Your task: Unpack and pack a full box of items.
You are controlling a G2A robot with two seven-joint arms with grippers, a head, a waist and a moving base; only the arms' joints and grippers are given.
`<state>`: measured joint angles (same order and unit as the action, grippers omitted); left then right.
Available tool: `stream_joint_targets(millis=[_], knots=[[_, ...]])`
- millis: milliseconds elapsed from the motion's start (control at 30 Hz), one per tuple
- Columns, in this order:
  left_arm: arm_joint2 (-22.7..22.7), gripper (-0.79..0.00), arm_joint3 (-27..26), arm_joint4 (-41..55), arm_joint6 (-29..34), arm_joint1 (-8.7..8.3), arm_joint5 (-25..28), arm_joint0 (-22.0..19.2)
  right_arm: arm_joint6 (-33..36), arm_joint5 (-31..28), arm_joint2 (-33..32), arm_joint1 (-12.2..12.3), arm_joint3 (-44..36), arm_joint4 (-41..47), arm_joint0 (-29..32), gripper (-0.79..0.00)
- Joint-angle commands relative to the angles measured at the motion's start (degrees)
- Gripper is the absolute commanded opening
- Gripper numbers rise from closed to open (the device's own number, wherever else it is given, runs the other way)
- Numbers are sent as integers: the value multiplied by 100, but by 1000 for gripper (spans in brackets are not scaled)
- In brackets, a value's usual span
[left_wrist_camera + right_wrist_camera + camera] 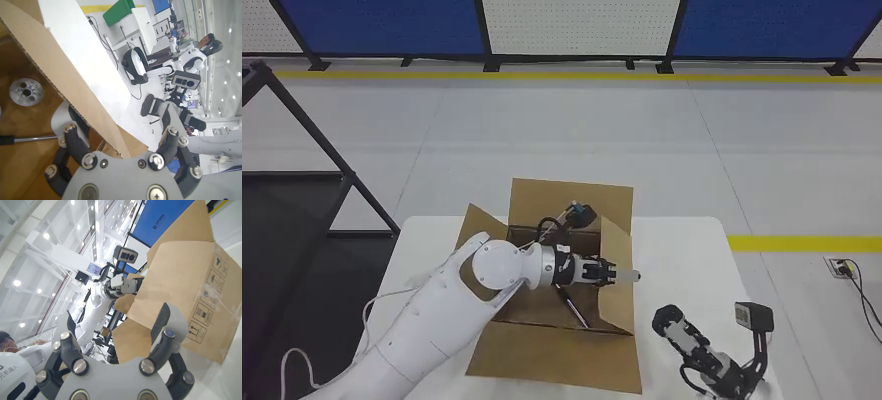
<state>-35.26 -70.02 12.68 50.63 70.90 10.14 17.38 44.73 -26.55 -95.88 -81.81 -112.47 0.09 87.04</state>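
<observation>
Straddled a flap of the open brown cardboard box (572, 195) with the wide-spread left gripper (114, 111). Held the right gripper (117, 316) wide beside it, apart.

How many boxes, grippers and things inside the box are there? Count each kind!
Cardboard box: 1
Grippers, left gripper and right gripper: 2
Tool with a metal shaft: 1
White round part, whole in view: 1
Total: 5
</observation>
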Motion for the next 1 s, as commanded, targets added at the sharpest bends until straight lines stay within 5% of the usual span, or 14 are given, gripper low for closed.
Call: stream_joint_targets(millis=[0,467,767,967], knots=[[47,0,12,34,33,67,-3,-77,182,-143,25,29,-31,96,44,0],[710,0,955,577,79,906,268,-834,-146,-1171,-183,162,-500,770,874,0],[1127,0,1936,804,231,1537,502,-1103,-643,-763,-127,211,-502,557,804,0],[1125,0,2465,875,369,1793,729,-1243,-1171,-80,-9,226,-371,19,587,0]])
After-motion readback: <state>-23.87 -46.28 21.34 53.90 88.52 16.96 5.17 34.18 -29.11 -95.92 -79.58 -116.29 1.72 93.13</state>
